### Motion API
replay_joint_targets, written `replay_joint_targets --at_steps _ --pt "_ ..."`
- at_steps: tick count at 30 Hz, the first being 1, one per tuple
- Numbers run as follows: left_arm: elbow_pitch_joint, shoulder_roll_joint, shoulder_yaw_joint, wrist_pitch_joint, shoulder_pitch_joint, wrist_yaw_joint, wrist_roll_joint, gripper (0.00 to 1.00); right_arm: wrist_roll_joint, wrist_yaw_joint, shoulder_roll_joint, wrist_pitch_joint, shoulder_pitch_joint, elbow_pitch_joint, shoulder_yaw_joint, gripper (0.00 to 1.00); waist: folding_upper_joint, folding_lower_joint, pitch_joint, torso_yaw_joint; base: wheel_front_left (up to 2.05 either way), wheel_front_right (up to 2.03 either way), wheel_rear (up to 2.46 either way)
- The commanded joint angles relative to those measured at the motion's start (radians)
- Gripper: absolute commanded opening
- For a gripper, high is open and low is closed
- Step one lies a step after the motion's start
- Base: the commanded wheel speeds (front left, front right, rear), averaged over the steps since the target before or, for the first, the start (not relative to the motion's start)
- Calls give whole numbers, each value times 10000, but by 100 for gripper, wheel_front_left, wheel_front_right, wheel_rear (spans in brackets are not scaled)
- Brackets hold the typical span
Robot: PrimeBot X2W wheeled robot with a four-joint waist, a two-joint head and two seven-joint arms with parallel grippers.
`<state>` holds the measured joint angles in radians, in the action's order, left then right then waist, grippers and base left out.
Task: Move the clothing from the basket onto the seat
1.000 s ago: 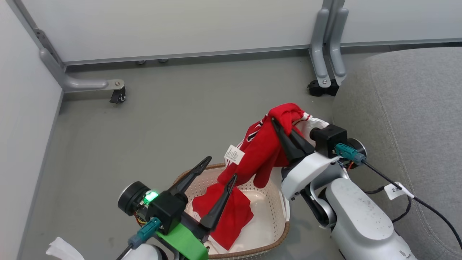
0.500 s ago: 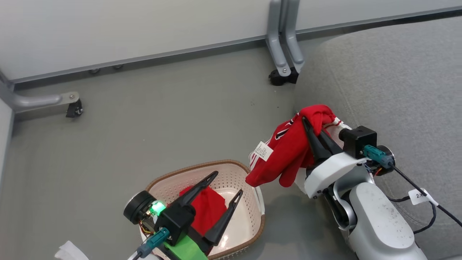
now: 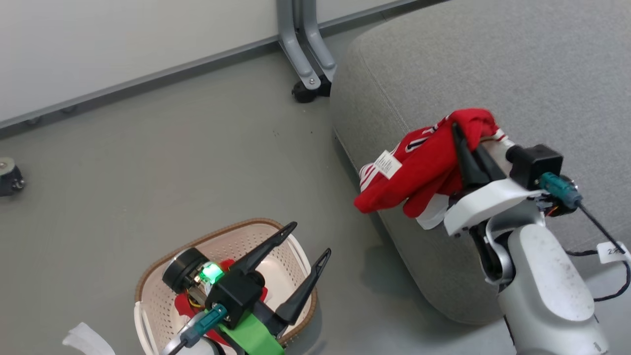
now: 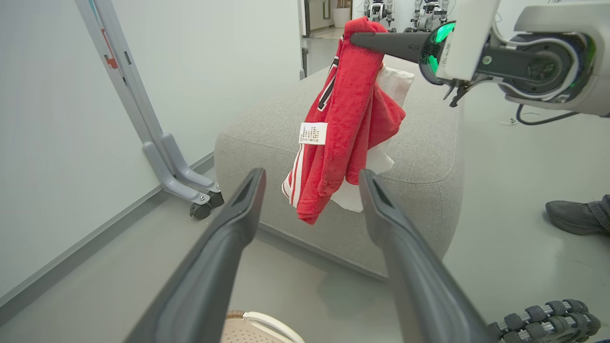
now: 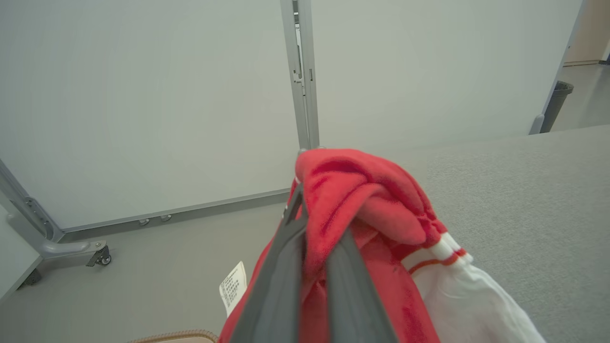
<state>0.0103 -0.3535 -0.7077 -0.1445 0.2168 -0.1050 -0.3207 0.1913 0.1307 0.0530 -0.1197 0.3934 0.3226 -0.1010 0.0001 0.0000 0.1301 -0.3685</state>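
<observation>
Now past the basket [image 3: 148, 315], the clothing [image 3: 424, 162] hangs mid-right over the seat [image 3: 493, 49], clamped by the right gripper [image 3: 454, 129]; left gripper [image 3: 311, 238] wide; release nears.

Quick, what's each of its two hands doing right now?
Left gripper: open, holding nothing, above the basket.
Right gripper: shut on the red clothing, at the edge of the seat.

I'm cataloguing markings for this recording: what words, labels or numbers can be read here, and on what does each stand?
"2", then a character I cannot make out: white flag label on the black cable.
White tag on the red garment: rows of print, too small to read.
Lettering on the red garment: folded over, unreadable.
Nothing else is legible.
</observation>
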Motion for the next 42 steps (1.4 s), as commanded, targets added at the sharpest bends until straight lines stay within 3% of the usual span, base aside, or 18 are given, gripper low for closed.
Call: replay_joint_targets --at_steps 1,8,22,28,36,37,38,39,42 --pt "144 -142 80 61 273 -1 50 100 -22 1 3 -73 350 -90 194 0 -1 0 835 -673 0 0 0" --pt "1002 -587 247 383 1163 -76 317 100 50 1 266 -291 1862 50 1746 0 -1 0 2251 -663 0 0 0" --pt "2269 -1538 0 733 3182 -242 586 100 -87 1 1616 -663 5518 1752 4647 0 -1 0 5503 788 0 0 0" --pt "2353 -1769 -310 633 3777 -255 580 100 -503 -3 1669 -870 6004 3368 5121 0 -1 0 6227 1103 0 0 0" --pt "2210 -1925 -389 614 3899 -251 421 100 -617 -3 1316 -1393 5751 5061 5326 0 -1 0 6321 960 0 0 0" --pt "2190 -1944 -378 619 3888 -240 409 100 -609 -3 1290 -1403 5728 5133 5311 12 -1 0 6281 918 0 0 0" --pt "2168 -1959 -378 610 3869 -231 410 100 -634 -3 1280 -1442 5656 5184 5307 46 -1 0 6211 874 0 0 0" --pt "2141 -1965 -382 591 3840 -221 406 100 -643 -3 1254 -1455 5579 5206 5314 99 -1 0 6128 841 0 0 0" --pt "1992 -1939 -407 517 3667 -146 351 100 -756 -3 1163 -1456 5212 4730 5400 100 -1 0 5769 750 0 0 0"
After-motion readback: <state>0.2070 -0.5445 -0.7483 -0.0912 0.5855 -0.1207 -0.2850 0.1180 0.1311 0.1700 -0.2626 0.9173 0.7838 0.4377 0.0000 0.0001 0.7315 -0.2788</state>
